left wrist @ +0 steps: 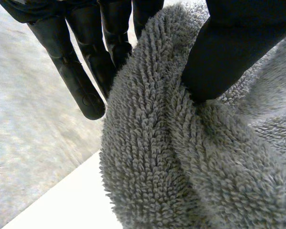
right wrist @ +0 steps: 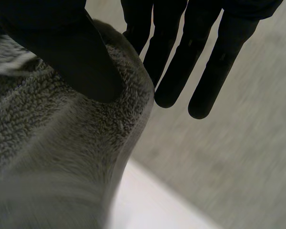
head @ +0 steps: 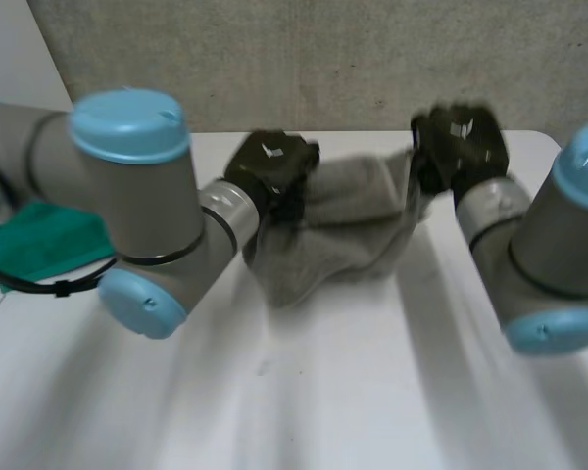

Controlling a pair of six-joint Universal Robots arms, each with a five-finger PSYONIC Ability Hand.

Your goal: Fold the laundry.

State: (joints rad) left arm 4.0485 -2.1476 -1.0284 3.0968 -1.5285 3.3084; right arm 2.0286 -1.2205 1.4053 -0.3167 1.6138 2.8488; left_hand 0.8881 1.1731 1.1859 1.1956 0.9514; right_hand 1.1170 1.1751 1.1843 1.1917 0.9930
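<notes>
Grey towel (head: 338, 225) hung stretched between two black hands over the far side of the white table (head: 353, 392); its long axis ran side to side, from the left hand (head: 272, 168) at one upper end to the right hand (head: 458, 145) at the other; its lower part sagged toward the tabletop, lowest near the left hand. Head view took in both arms, the whole span of towel, and a green cloth (head: 41, 245) off to the left past the left arm, well apart from the towel. Left wrist view came in close; there the thumb pressed into the looped pile while straight fingers (left wrist: 76, 71) ran behind the fold, so that hand was pinching the towel. Right wrist view showed a like grip; its thumb lay on the towel's upper edge, one finger went behind the cloth, and the other fingers (right wrist: 205, 71) reached straight past it; that hand too was clamped on the towel.
</notes>
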